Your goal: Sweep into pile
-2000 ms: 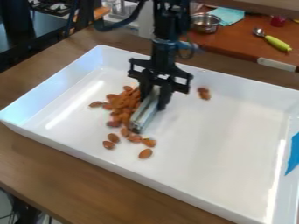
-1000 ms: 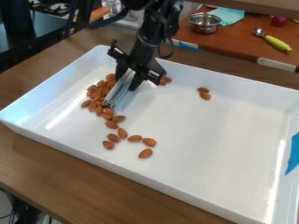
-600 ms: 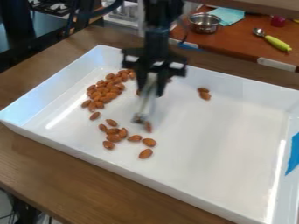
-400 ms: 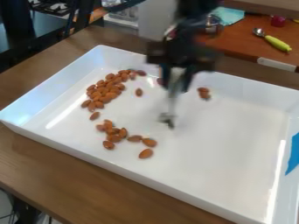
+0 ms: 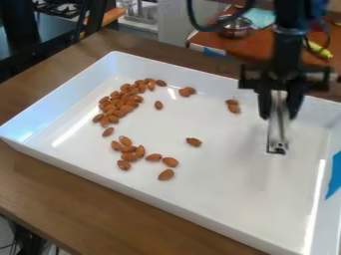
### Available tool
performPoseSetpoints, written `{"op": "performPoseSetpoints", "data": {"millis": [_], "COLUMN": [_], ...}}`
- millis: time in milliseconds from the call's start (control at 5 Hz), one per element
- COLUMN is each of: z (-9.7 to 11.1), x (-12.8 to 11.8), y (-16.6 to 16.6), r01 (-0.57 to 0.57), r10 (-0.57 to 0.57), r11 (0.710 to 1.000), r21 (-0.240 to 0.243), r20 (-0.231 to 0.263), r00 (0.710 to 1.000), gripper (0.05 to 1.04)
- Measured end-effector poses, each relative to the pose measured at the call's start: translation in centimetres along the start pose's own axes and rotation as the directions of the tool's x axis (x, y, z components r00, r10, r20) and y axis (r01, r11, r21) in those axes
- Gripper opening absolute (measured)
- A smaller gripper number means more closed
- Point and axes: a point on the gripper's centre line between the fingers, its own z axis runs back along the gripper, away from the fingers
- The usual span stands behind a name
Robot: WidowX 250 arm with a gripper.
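Observation:
On the right side of the white tray (image 5: 220, 199) hangs the gripper (image 5: 278, 112), shut on a pale, narrow sweeping tool (image 5: 278, 132) that points down towards the tray floor. Most almonds (image 5: 120, 103) lie heaped in the tray's upper left part. A looser group of almonds (image 5: 130, 153) is nearer the front left, with one almond (image 5: 166, 174) at its lower end. Near the middle lies a lone almond (image 5: 194, 142). Two small pairs of almonds, one pair (image 5: 187, 91) and another pair (image 5: 232, 106), rest along the back wall. All of them are left of the tool.
The tray stands on a brown wooden table (image 5: 100, 209). Behind it, an orange-brown counter holds a metal bowl (image 5: 234, 27), a teal cloth (image 5: 259, 17) and a yellow-green utensil (image 5: 319, 50). Blue tape (image 5: 335, 174) is stuck on the tray's right wall.
The gripper has swung from over the left almonds to the tray's right side, tool still held. The left almonds now form a back heap and a front group, and one almond lies alone mid-tray.

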Motion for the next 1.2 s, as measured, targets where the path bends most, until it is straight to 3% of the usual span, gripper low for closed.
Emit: {"op": "performPoseSetpoints", "data": {"millis": [200, 400, 600, 800, 1200], "z": [-1.4, -1.8, -3.4, -2.8, -3.6], "x": [0.0, -0.8, -1.6, -3.2, -4.2], "y": [-3.9, -5.3, -3.9, -2.4, 0.1], "r01": [0.033, 0.073, 0.105, 0.154, 0.200], "r10": [-0.038, -0.082, -0.111, -0.158, -0.200], "r11": [0.998, 0.994, 0.993, 0.986, 0.979], "r21": [-0.061, -0.080, -0.060, -0.059, -0.046], "r20": [-0.088, -0.107, -0.104, -0.061, -0.004], "r00": [0.995, 0.991, 0.988, 0.986, 0.980], "gripper": [0.383, 0.383, 0.383, 0.383, 0.383]}}
